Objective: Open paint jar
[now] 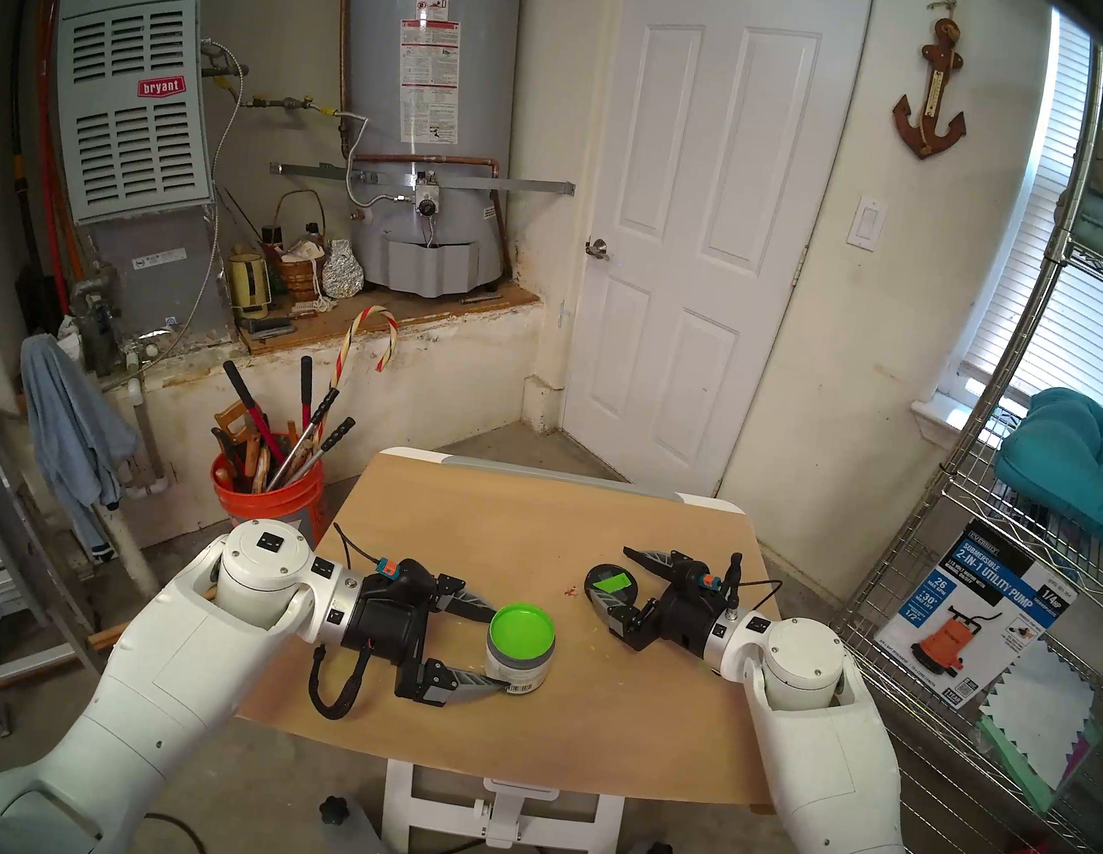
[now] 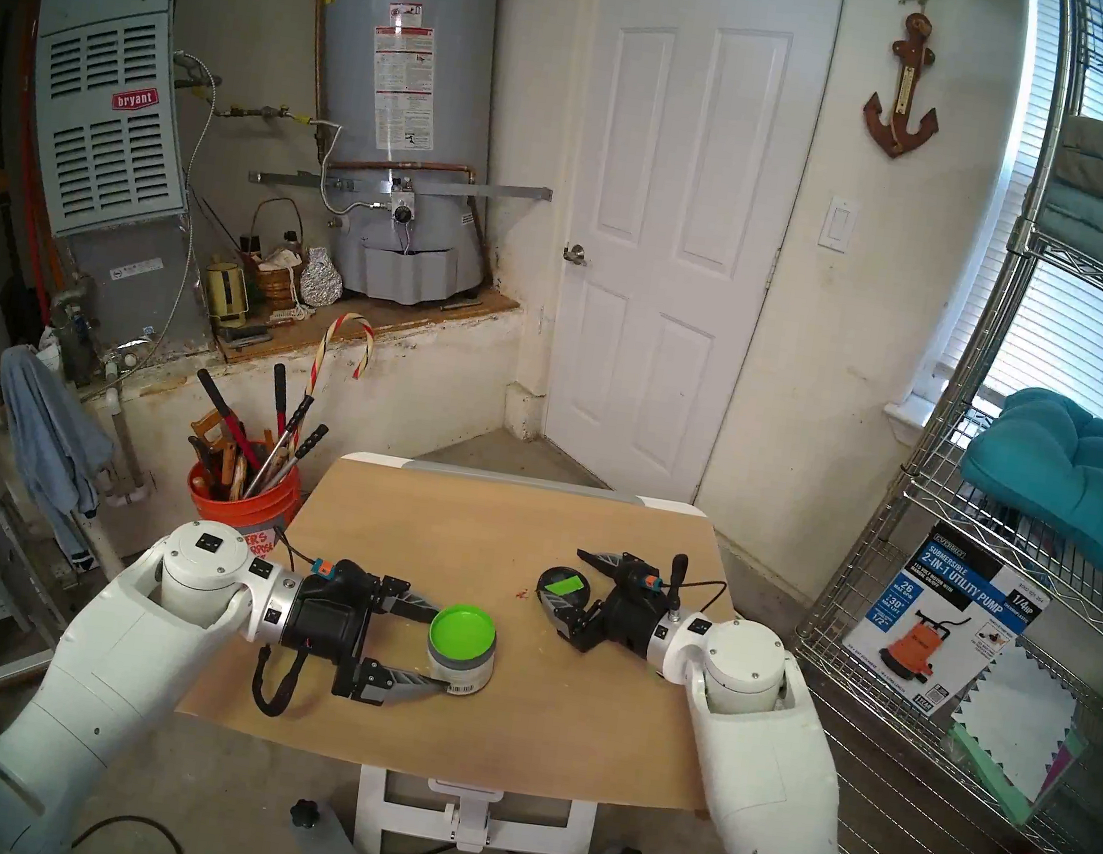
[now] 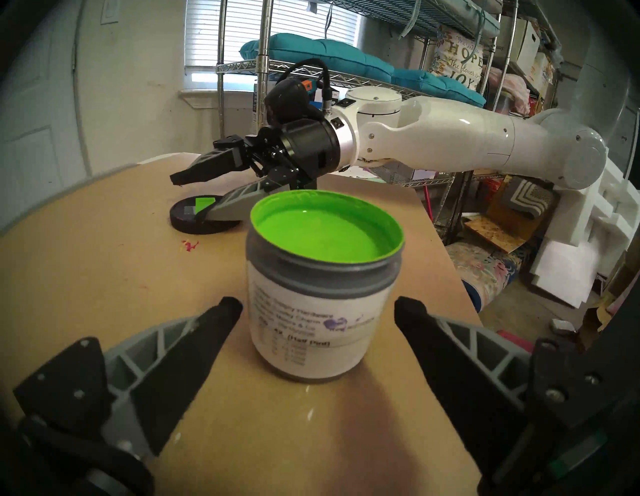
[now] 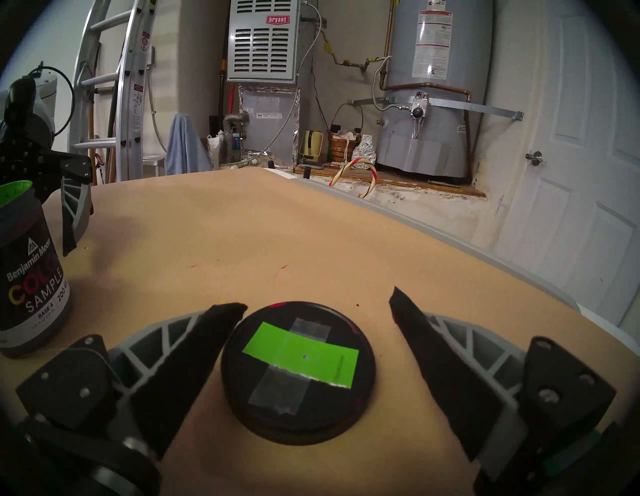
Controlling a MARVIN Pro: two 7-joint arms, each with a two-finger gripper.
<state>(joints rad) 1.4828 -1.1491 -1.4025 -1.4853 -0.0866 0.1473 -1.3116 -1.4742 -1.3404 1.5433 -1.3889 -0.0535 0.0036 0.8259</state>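
The paint jar (image 1: pixel 519 649) stands uncapped on the table (image 1: pixel 522 524), green paint exposed, between the spread fingers of the left gripper (image 1: pixel 492 645), neither fingertip pressing its label. Its black lid (image 1: pixel 612 584), taped with a green rectangle, lies flat to the right, flanked by the right gripper (image 1: pixel 616 581), whose fingers stand apart.

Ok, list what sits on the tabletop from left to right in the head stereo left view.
left gripper → paint jar → red paint speck → lid → right gripper
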